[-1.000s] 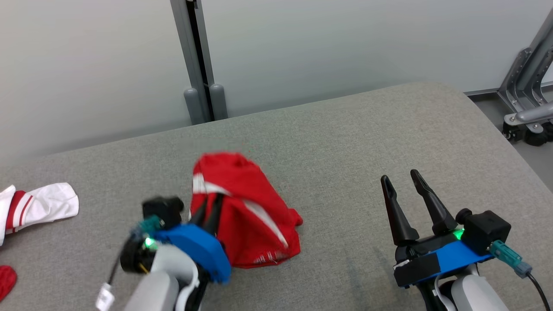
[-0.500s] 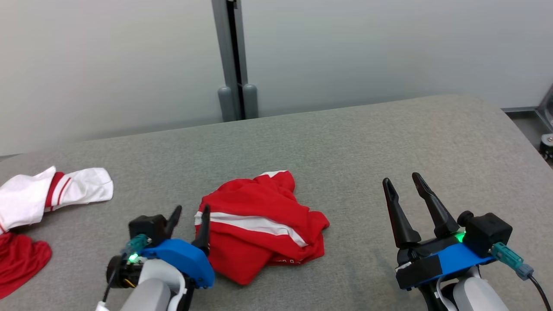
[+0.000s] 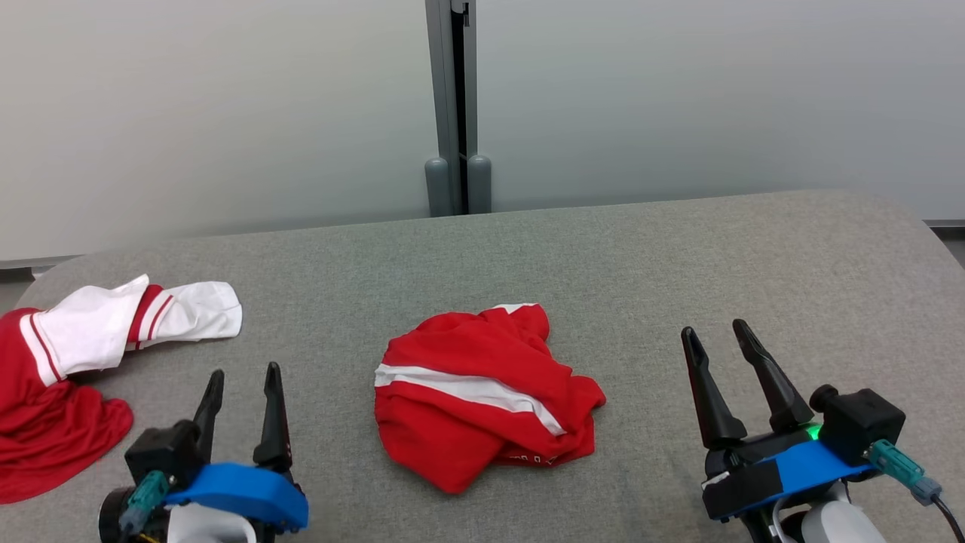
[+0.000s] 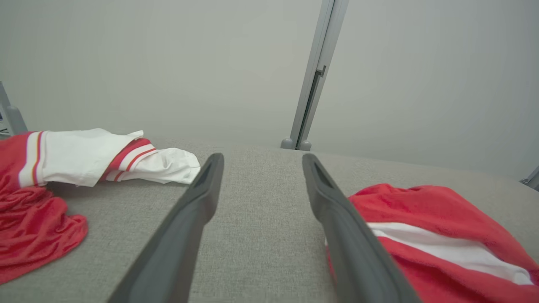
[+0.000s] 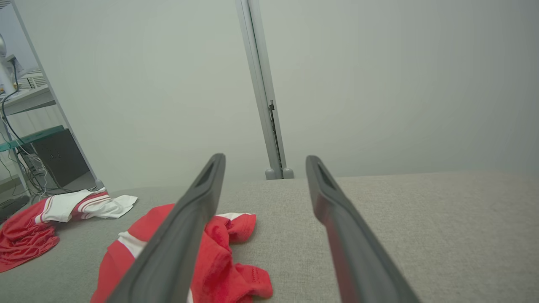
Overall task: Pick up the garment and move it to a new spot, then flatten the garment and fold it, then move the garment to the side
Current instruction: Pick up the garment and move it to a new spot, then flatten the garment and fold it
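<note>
red garment [image 3: 482, 392] lies crumpled mid-tabletop [image 3: 678, 256]; flattening and folding not yet done

by my reading the task is at an early stage. the garment sits alone in open space, so the pick-and-move part may be over. it is bunched rather than spread, so flattening, folding and setting it aside all remain.

at the far left edge sits a pile of other clothes [image 3: 75, 354]: slick-looking red cloth under a white sleeve-like piece with red bands, well apart from the work. next comes the left end effector [image 3: 245, 371], its two long dark fingers spread with bare grey weave between them, gripping nothing, near the garment but apart from it.

in the middle lies the garment itself, a soft red heap, rounded and rumpled. a broad white stripe slants across it, a sliver of white peeps out at the back, and faint pale lettering shows near the front hem. it rests free on the tabletop.

farther right, the right end effector [image 3: 714, 329] hovers over plain surface, fingers likewise parted and empty, well clear of the cloth.

the tabletop is a matte, coarse grey weave with rounded corners. behind it, a grey metal post [image 3: 456, 105] stands against a smooth pale wall [image 3: 716, 90].
</note>
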### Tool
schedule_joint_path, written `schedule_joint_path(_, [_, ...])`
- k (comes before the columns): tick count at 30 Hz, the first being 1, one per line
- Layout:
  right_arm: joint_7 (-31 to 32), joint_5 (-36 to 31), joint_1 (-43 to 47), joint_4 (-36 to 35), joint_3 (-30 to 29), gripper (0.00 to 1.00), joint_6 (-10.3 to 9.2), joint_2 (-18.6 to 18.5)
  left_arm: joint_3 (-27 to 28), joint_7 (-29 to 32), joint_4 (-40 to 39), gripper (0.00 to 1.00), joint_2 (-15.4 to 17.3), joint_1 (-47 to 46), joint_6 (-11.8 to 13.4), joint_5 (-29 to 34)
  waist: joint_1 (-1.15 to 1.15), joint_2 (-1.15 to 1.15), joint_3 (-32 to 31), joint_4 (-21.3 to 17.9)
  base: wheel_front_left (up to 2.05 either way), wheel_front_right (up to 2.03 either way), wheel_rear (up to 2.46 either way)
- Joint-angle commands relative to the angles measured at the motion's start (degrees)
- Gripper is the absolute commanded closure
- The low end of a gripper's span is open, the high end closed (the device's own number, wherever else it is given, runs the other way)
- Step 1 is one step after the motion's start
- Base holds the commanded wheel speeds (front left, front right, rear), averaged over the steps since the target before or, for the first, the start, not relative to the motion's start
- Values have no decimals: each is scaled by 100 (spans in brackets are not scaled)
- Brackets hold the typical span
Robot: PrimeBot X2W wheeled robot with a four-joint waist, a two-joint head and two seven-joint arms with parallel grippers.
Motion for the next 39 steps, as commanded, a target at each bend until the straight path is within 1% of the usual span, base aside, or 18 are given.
schedule_joint_path(1, [-20,18,92,27,-14,0,1,-51,54,-36,-142,0,-10,152,63,56,0,0,2,-3,0,0,0])
schedule_joint_path(4, [-20,30,98,30,-33,0,1,-101,163,-41,-522,0,-100,509,101,171,0,0,17,7,0,0,0])
schedule_joint_path(8, [-20,18,73,43,-34,0,1,-135,207,-44,-645,0,-184,610,30,269,0,0,17,44,0,0,0])
schedule_joint_path(14, [-20,1,59,48,-8,0,1,-120,222,-44,-590,0,-242,609,-37,320,0,0,-1,63,0,0,0])
schedule_joint_path(22, [-20,40,32,65,16,0,1,-93,196,-45,-371,0,-195,486,-116,307,0,0,-18,28,0,0,0])
schedule_joint_path(34, [-20,46,4,76,20,0,1,-88,146,-30,-298,0,-191,403,-98,284,0,0,-20,-32,0,0,0])
schedule_joint_path(36, [-20,49,-14,79,25,0,1,-94,103,71,-321,0,-144,355,-144,298,0,0,-16,-51,0,0,0])
schedule_joint_path(39, [-20,58,-38,73,25,0,1,-86,67,373,-384,0,-43,177,-330,169,0,0,-8,-97,0,0,0])
